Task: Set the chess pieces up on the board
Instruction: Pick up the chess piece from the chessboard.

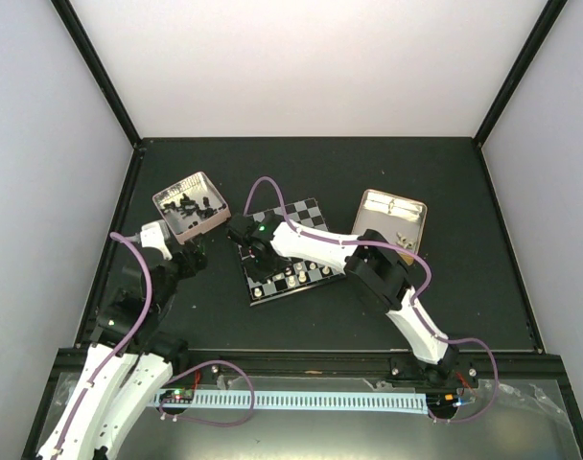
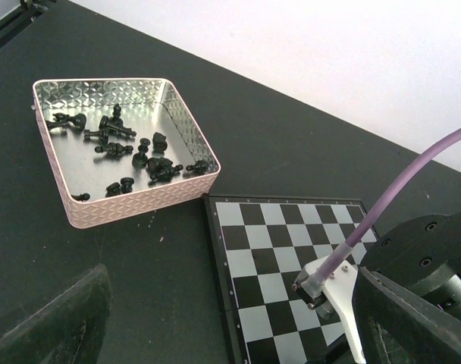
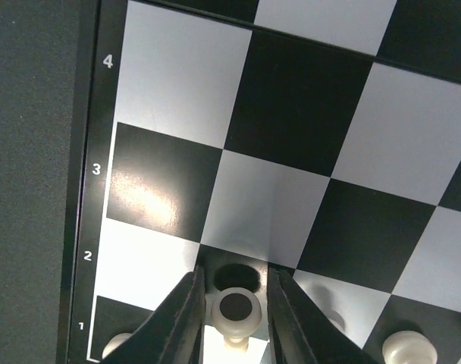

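— Board sits midway on the counter: how far along?
— Early. A few cream pieces stand along its near edge; its far ranks are bare. Black pieces all lie tumbled in the pink tray; more pale ones seem left in the tin.
— Jaws?
— Right jaws flank one tiny cream piece near the corner; gripping or not, I cannot tell. Left jaws gape, empty.

Left hand gapes wide; right hand points down, fingers narrowly parted.
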Tool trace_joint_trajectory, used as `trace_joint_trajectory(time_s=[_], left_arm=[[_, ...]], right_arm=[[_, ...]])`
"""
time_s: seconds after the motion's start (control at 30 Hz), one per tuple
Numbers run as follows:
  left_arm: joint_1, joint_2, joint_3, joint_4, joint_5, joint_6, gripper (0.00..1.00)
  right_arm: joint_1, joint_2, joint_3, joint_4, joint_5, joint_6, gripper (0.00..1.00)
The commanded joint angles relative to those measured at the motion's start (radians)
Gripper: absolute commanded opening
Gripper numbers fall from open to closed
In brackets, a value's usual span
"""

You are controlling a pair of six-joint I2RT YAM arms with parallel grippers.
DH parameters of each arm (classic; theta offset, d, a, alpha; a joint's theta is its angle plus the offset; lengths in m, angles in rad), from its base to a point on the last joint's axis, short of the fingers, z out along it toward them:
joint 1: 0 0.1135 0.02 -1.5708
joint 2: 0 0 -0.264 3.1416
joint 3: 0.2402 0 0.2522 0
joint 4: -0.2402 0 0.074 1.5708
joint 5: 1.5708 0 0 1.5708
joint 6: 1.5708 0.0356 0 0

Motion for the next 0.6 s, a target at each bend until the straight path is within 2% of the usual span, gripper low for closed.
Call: trace_joint_trajectory(time_s=[0.0, 0.13, 0.3, 0.57], left_arm=[[0.009, 0.006, -0.001, 0.005, 0.011, -0.011, 0.88], [0.009, 0.002, -0.004, 0.003, 0.012, -0.016, 0.88], [0.009, 0.0, -0.008, 0.002, 0.014, -0.023, 0.88], [0.009, -0.014, -0.026, 0.018, 0.043, -0.025, 0.88]], right_arm=[[0.006, 0.011, -0.009, 0.007, 0.02, 0.0, 0.22], [0.011, 0.008, -0.021, 0.006, 0.018, 0.006, 0.2], [0.013, -0.003, -0.043, 0.019, 0.014, 0.022, 0.13], [0.005, -0.077, -0.056, 0.122, 0.01, 0.097, 0.12]])
